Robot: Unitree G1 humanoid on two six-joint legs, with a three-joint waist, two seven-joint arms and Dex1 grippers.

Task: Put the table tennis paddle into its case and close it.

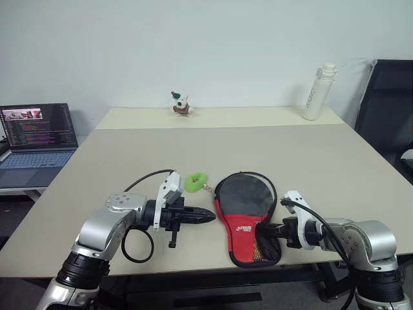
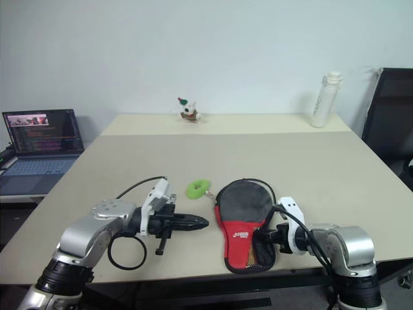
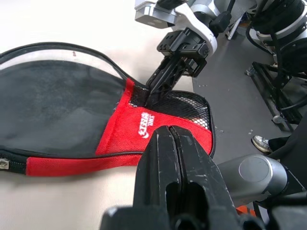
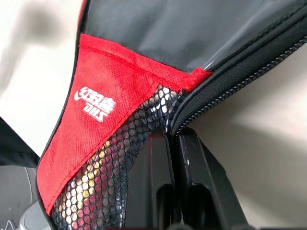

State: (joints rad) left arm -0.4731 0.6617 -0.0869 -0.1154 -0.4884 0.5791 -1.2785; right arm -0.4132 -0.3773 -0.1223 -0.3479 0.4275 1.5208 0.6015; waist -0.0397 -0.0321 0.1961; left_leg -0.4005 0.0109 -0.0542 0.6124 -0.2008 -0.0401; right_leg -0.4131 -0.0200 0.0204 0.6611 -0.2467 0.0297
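The case (image 1: 245, 203) lies flat near the table's front edge, its round black part away from me and its red part with the mesh pocket (image 3: 189, 108) towards me. A green ring charm (image 1: 197, 181) rests on the table just left of it. The table tennis paddle is hidden. My left gripper (image 1: 213, 217) is shut and empty, pointing right, a short way from the case's left edge. My right gripper (image 1: 261, 228) is shut at the case's right edge by the mesh pocket. In the right wrist view the zip edge (image 4: 225, 84) runs in between its fingers.
The beige table (image 1: 310, 161) carries a white bottle (image 1: 318, 92) at the back right and a small toy figure (image 1: 181, 104) at the back middle. An open laptop (image 1: 39, 135) stands on a side desk at the left. A black chair (image 1: 387, 110) is at the right.
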